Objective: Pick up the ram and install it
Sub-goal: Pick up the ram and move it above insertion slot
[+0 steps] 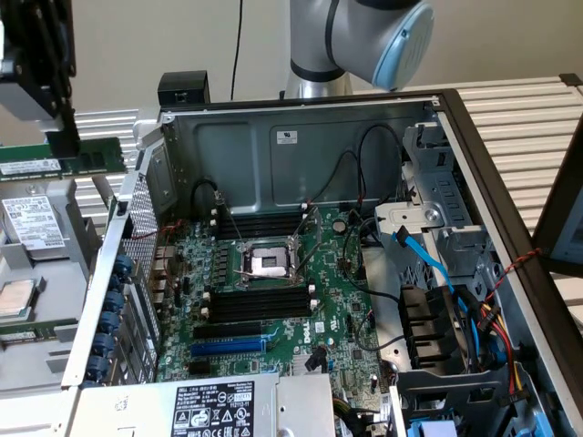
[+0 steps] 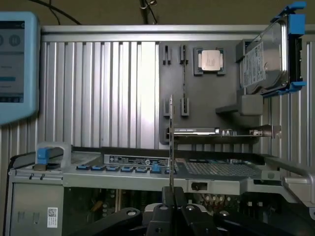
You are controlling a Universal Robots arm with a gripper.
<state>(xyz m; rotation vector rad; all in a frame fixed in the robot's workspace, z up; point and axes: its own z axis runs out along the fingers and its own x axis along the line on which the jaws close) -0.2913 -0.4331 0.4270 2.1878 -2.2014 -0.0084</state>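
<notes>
Ram (image 1: pixel 96 157), slim green stick, clamped between jaws.

Plain beige wall (image 1: pixel 127 36) behind a ribbed metal table (image 1: pixel 519 114).

An open computer case (image 1: pixel 301 137) sits beside the gripper (image 1: pixel 62 146), lower than it. Inside, black memory slots (image 1: pixel 260 305) line 2 sides of the CPU socket (image 1: pixel 271 264). A hard drive (image 1: pixel 35 223) lies below the gripper.
</notes>
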